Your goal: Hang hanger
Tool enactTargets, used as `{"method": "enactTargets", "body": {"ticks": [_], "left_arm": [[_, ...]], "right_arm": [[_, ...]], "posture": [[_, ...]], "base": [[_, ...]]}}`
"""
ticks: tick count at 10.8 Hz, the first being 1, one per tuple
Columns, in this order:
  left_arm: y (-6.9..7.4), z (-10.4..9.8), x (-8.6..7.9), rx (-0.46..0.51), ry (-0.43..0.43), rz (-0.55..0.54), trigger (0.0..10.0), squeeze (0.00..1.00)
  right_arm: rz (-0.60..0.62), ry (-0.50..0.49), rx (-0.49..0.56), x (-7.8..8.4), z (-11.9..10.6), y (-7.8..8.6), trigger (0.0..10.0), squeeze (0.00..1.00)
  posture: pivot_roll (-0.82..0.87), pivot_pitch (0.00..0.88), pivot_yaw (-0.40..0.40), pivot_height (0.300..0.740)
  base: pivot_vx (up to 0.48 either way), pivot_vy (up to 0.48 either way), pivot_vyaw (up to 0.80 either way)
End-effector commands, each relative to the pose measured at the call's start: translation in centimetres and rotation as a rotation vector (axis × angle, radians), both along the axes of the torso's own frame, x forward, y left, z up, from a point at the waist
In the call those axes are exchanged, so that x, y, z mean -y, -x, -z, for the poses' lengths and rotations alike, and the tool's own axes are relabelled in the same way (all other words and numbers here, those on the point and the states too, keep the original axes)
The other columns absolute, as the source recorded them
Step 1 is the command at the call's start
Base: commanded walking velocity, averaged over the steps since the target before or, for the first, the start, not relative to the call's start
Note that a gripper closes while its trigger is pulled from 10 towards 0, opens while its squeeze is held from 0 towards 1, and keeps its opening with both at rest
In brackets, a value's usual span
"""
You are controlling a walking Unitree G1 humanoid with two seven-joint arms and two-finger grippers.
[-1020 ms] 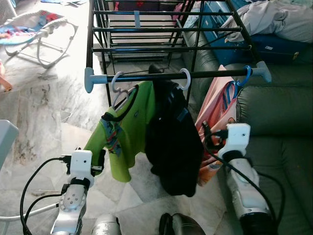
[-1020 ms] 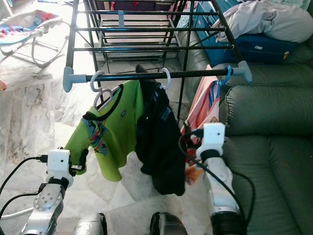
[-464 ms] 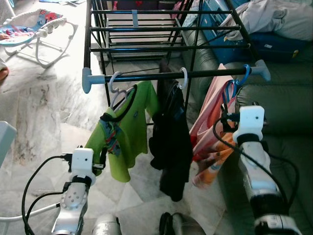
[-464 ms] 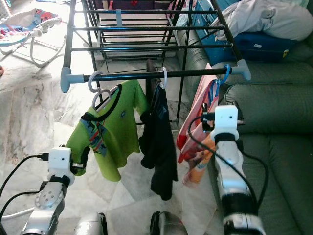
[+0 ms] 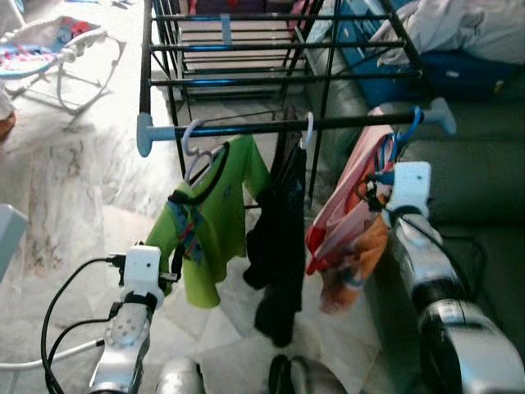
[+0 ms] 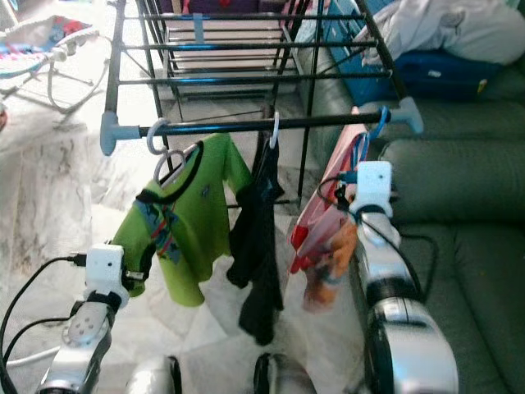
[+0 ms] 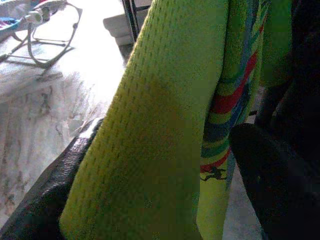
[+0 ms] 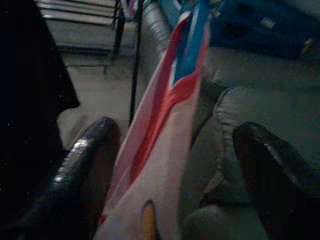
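A black rack rail (image 5: 246,129) with grey end caps carries three hangers. A white hanger (image 5: 197,148) holds a green shirt (image 5: 215,222). A second white hook (image 5: 308,130) holds a black garment (image 5: 279,246), which hangs edge-on. A blue hanger (image 5: 408,130) holds a pink and orange garment (image 5: 349,238). My left gripper (image 5: 174,261) is open low at the green shirt's hem, and the cloth (image 7: 165,100) hangs between its fingers. My right gripper (image 5: 373,187) is open at the pink garment (image 8: 165,130), just below the blue hanger.
A dark green sofa (image 5: 484,205) stands close on the right, with a pile of laundry (image 5: 467,29) and a blue box (image 5: 459,70) behind it. The rack's upper bars (image 5: 246,49) run behind the rail. A baby bouncer (image 5: 57,49) sits on the marble floor at far left.
My right arm has swung right, from beside the black garment to the pink one under the blue hanger. The black garment has turned edge-on. The left arm has hardly moved.
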State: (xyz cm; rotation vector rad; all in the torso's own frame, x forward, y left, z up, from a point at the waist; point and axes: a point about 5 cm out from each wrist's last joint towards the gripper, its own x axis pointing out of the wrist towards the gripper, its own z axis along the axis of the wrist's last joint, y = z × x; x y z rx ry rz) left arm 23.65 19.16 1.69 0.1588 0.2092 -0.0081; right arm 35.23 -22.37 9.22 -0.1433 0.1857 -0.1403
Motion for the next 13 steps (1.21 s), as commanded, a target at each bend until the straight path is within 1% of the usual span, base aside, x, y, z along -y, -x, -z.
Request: {"method": "enactTargets", "body": {"ticks": [1, 2, 3, 4, 5, 7, 8, 10, 13], "left_arm": [[0.1, 0.2, 0.1, -0.016, -0.004, -0.003, 10.0, 0.00], [0.1, 0.3, 0.2, -0.015, -0.002, -0.006, 10.0, 0.00], [0.1, 0.3, 0.4, -0.013, 0.001, -0.003, 10.0, 0.00], [0.0, 0.3, 0.5, -0.013, 0.003, -0.002, 10.0, 0.00], [-0.1, 0.3, 0.6, -0.013, 0.004, 0.000, 10.0, 0.00], [-0.1, 0.2, 0.6, -0.014, 0.004, 0.002, 10.0, 0.00], [-0.1, 0.2, 0.5, -0.014, 0.003, 0.000, 10.0, 0.00], [-0.2, 0.3, 0.5, -0.014, 0.000, 0.003, 10.0, 0.00], [-0.2, 0.2, 0.4, -0.015, -0.006, 0.008, 10.0, 0.00]], "right_arm": [[-0.003, -0.031, -0.022, -0.1, 0.2, -0.2, 0.0, 0.00], [-0.025, -0.031, -0.045, -0.6, 0.4, -0.4, 0.0, 0.00], [-0.014, -0.024, -0.066, -0.6, 0.6, -0.4, 0.0, 0.00], [-0.002, -0.025, -0.078, -0.5, 0.8, -0.4, 0.0, 0.00], [0.037, -0.034, -0.105, 0.0, 1.3, -0.1, 0.0, 0.00], [0.066, -0.038, -0.113, 0.7, 1.7, 0.4, 0.0, 0.00], [0.096, -0.034, -0.115, 1.3, 1.9, 0.6, 0.0, 0.00], [0.110, -0.034, -0.090, 1.8, 1.5, 0.6, 0.0, 0.00], [0.112, -0.032, -0.079, 1.8, 1.4, 0.5, 0.0, 0.00]], "posture": [[0.07, 0.146, -0.063, 0.740], [0.07, 0.143, -0.065, 0.740], [0.07, 0.142, -0.065, 0.740], [0.07, 0.140, -0.064, 0.740], [0.07, 0.141, -0.065, 0.740], [0.06, 0.141, -0.064, 0.740], [0.06, 0.141, -0.063, 0.740], [0.06, 0.140, -0.060, 0.740], [0.06, 0.142, -0.059, 0.740]], "base": [[0.000, 0.000, 0.00], [0.000, 0.000, 0.00], [0.000, 0.000, 0.00], [0.000, 0.000, 0.00], [0.000, 0.000, 0.00], [0.000, 0.000, 0.00], [0.000, 0.000, 0.00], [0.000, 0.000, 0.00], [0.000, 0.000, 0.00]]}}
